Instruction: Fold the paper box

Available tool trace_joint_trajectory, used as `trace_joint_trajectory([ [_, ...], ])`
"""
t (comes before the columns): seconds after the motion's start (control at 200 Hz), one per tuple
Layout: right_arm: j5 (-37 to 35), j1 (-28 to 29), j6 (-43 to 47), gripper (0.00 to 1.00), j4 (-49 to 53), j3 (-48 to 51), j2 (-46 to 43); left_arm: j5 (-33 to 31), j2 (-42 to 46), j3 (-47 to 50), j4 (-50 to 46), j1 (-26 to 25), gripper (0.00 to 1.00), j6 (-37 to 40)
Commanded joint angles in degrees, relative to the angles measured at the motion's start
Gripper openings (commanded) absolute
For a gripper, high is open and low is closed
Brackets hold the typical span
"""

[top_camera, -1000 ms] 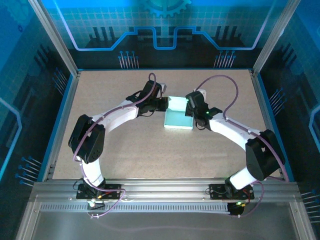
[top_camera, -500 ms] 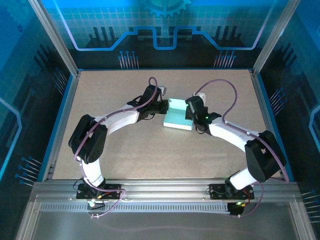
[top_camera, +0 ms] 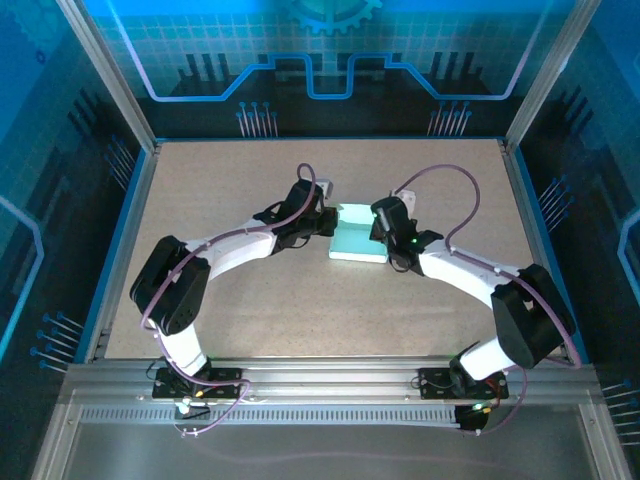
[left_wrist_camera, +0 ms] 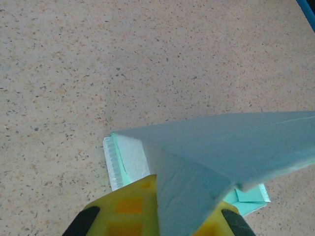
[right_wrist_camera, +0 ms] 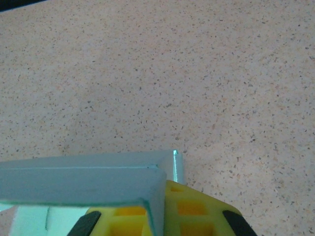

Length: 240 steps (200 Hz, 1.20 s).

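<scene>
Left gripper (top_camera: 328, 222) and right gripper (top_camera: 379, 226) each pinch a side flap of the paper box (top_camera: 358, 240), mid-table (top_camera: 250, 290). Over the last second they have moved slightly down and toward the front, bringing the held flaps along. Its shallow tray shows bare card.

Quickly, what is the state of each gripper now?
Left gripper: closed on the paper box.
Right gripper: closed on the paper box.

A speckled beige tabletop (top_camera: 250, 290) with a blue rim (top_camera: 118, 250) lies under the left gripper (top_camera: 327, 223) and right gripper (top_camera: 381, 226). Beyond them, aluminium posts (top_camera: 105, 70) frame a blue circuit-patterned back panel (top_camera: 400, 50).
</scene>
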<state>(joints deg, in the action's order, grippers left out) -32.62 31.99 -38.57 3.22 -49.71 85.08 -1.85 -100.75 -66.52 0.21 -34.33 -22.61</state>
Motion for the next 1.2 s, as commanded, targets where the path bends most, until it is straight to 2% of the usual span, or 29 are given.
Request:
trace_joint_trajectory([
  [0.0, 1.2, 1.7, -0.3, 0.00, -8.0, 3.0, -1.6, 1.2, 2.2, 1.7, 3.6, -1.8, 0.00, -1.3],
  [0.225, 1.6, 1.9, 1.5, 0.00, -13.1, 6.9, -2.5, -1.5, 2.5, 4.4, 8.2, -2.8, 0.00, -0.6],
  [0.405, 2.9, 2.6, 7.0, 0.00, -20.1, 10.9, -3.8, -3.5, 2.6, 7.4, 11.9, -3.7, 0.00, -0.4],
  [0.66, 3.0, 4.0, 10.1, 0.00, -27.0, 17.1, -4.7, -10.0, 2.9, 13.3, 20.4, -6.5, 0.00, 1.0],
  [0.981, 2.6, 5.4, 11.6, 0.02, -32.9, 22.6, -4.7, -11.3, 1.2, 17.3, 25.4, -8.6, 0.00, 1.1],
  [1.066, 2.9, 5.4, 12.1, 0.07, -32.3, 22.6, -5.8, -11.9, 1.3, 17.5, 25.3, -9.0, 0.00, 1.2],
  [1.121, 3.5, 5.4, 12.8, 0.14, -32.1, 22.6, -6.5, -12.2, 1.3, 17.6, 25.3, -9.2, 0.00, 1.6],
  [1.196, 4.4, 5.4, 13.9, 0.37, -31.9, 22.6, -7.6, -12.7, 1.1, 17.5, 25.1, -9.1, 0.00, 2.0],
])
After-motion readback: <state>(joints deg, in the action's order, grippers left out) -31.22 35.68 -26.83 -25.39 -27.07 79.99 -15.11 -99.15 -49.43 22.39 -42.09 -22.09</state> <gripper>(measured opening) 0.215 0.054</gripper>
